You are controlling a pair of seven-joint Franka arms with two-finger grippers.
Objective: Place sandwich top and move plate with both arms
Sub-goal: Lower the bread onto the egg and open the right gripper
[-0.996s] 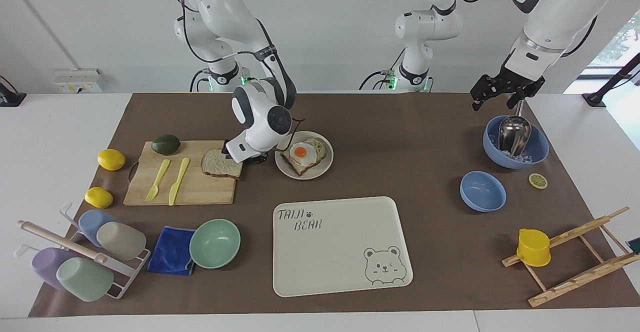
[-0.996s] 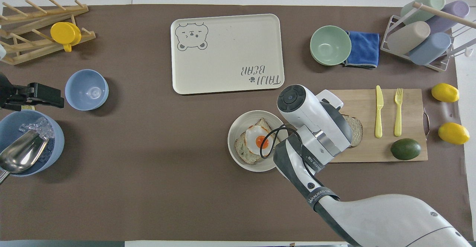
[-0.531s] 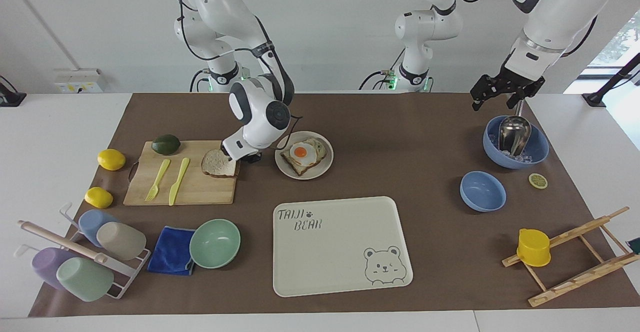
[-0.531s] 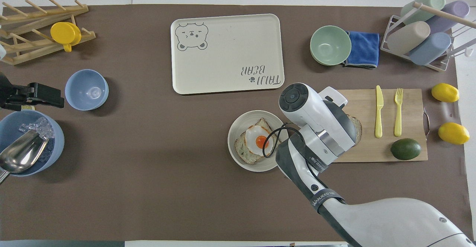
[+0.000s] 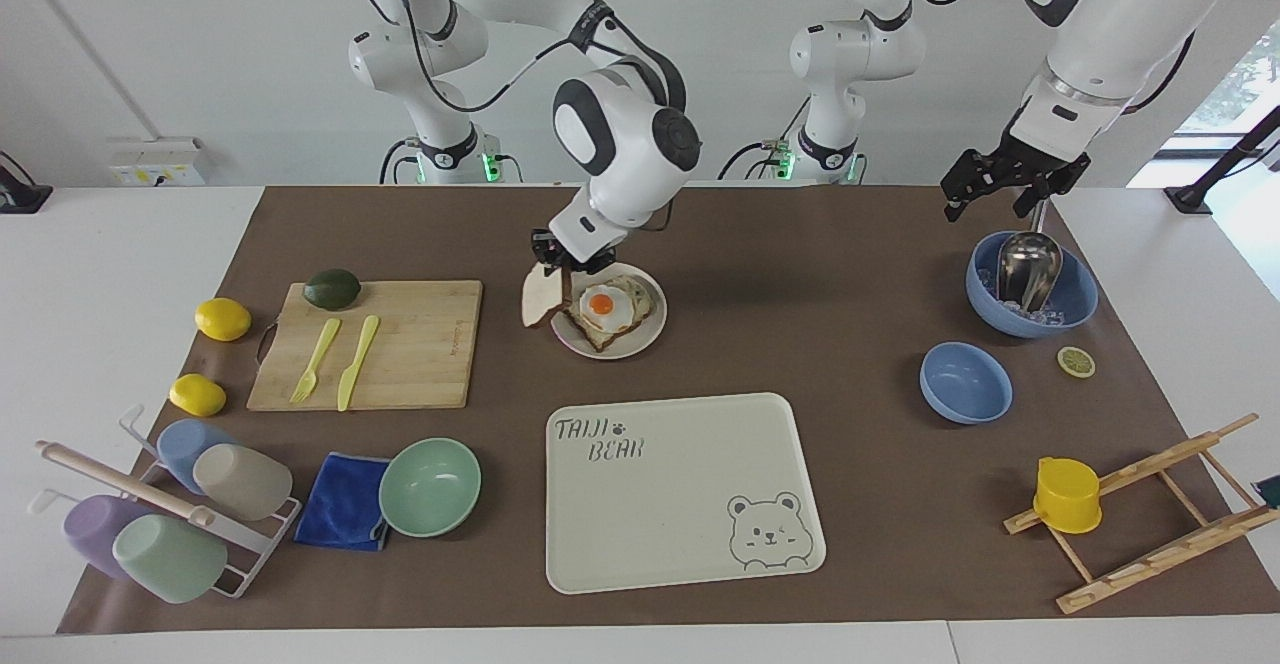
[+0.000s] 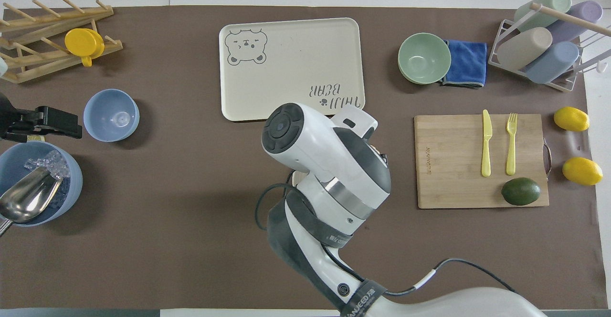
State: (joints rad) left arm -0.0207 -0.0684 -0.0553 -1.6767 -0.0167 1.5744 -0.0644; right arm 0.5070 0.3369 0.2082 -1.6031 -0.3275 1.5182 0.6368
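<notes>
Since a second ago my right gripper (image 5: 556,266) has lifted the bread (image 5: 541,296) off the cutting board (image 5: 400,349) and carried it to the plate (image 5: 646,332); the board now bears only the knife (image 5: 357,360), fork (image 5: 316,358) and avocado (image 5: 332,288). My fingers are clamped on the slice's upper edge, and it hangs nearly on edge over the plate's rim on the board's side; whether its lower corner touches the rim I cannot tell. On the plate lies the egg toast (image 5: 607,310). From overhead my right arm (image 6: 329,164) hides plate and bread alike. My left gripper (image 5: 1008,184) has stayed waiting over the table's edge, just above the big blue bowl (image 5: 1075,309) toward the left arm's end from the plate; its fingers are parted. That bowl holds ice (image 6: 45,163) and a metal scoop (image 5: 1027,266). The small blue bowl (image 5: 965,381) beside it holds nothing I can see, nor does the green bowl (image 5: 430,486). The tray (image 5: 690,534) lies farther from me than the plate.
</notes>
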